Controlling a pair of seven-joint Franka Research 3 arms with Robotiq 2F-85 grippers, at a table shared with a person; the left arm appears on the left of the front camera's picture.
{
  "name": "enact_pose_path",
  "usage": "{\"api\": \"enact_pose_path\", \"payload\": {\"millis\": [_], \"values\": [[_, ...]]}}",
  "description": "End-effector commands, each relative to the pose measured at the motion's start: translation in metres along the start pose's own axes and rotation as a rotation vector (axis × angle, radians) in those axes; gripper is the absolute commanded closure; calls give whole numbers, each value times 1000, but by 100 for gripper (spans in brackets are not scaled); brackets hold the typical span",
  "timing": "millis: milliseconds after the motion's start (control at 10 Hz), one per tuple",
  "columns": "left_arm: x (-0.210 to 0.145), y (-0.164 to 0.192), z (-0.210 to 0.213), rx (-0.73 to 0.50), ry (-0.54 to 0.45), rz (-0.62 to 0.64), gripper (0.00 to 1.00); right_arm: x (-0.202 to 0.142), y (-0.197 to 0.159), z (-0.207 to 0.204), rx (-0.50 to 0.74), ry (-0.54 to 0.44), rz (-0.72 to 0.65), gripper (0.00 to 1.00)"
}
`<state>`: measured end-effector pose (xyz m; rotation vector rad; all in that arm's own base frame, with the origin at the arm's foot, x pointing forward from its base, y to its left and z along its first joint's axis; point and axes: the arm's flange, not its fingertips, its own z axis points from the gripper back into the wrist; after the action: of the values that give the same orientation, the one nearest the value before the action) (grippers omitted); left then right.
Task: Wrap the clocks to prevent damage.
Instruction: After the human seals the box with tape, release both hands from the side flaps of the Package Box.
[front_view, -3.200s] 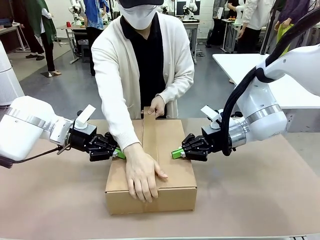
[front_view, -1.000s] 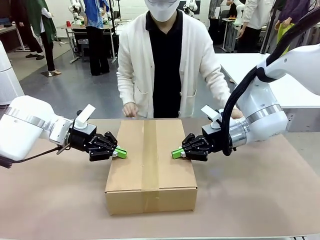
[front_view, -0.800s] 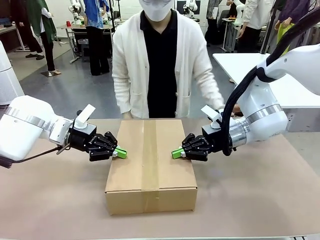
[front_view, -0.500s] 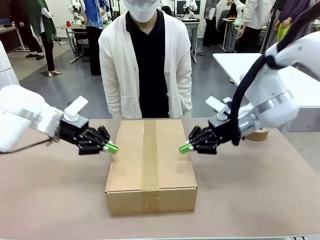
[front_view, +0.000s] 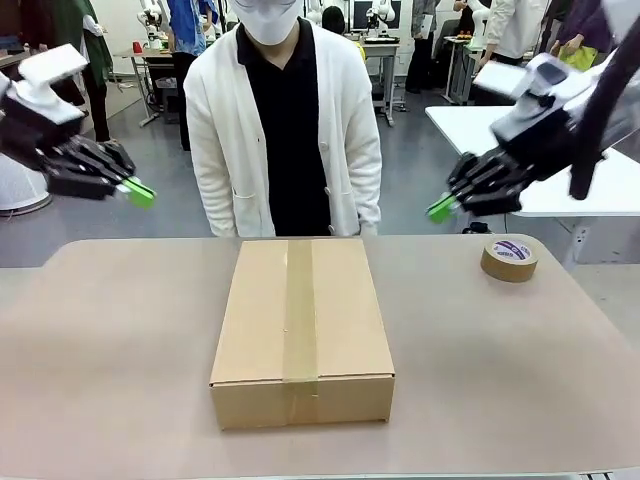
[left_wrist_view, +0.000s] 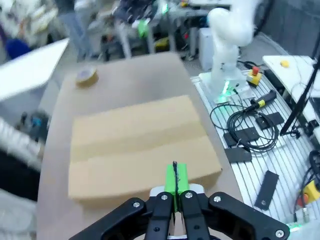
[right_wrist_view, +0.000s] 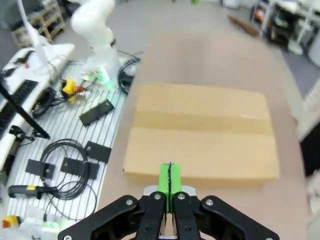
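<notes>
From over the right arm's wrist, the black two-finger right gripper (right_wrist_view: 170, 181) had its green pads (right_wrist_view: 164, 176) pressed flat together with nothing between them. Below it sat a brown cardboard box (right_wrist_view: 202, 131) with a strip of tan tape (right_wrist_view: 200, 121) running along its closed top, resting on the brownish tabletop (right_wrist_view: 220, 60). Off the table's edge there was a ribbed grey metal bench top with black cables (right_wrist_view: 65, 162) and small black boxes on it, plus a white robot arm base (right_wrist_view: 97, 30) near the table's edge. Pretty blurry overall.
</notes>
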<state>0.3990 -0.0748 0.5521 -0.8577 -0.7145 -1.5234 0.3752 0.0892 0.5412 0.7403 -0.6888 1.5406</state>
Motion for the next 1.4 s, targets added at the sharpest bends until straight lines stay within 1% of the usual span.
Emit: {"api": "enact_pose_path", "payload": {"millis": [0, 100, 200, 300, 400, 500, 1300], "values": [[11, -9, 18, 80, 140, 155, 100, 3, 6, 26, -79, 86, -111, 99], [15, -21, 29, 127, 172, 193, 100, 7, 15, 39, -105, 113, -123, 99], [16, -31, 39, 158, 184, 207, 100, 9, 22, 47, -122, 140, -139, 99], [19, -35, 46, 168, 182, 195, 100, 10, 24, 52, -134, 144, -143, 99], [15, -36, 46, 158, 184, 183, 100, 6, 21, 51, -115, 126, -135, 99], [19, -27, 49, 163, 176, 185, 100, 8, 21, 57, -131, 125, -119, 99], [19, -27, 49, 163, 176, 185, 100, 8, 21, 57, -131, 125, -119, 99]]}}
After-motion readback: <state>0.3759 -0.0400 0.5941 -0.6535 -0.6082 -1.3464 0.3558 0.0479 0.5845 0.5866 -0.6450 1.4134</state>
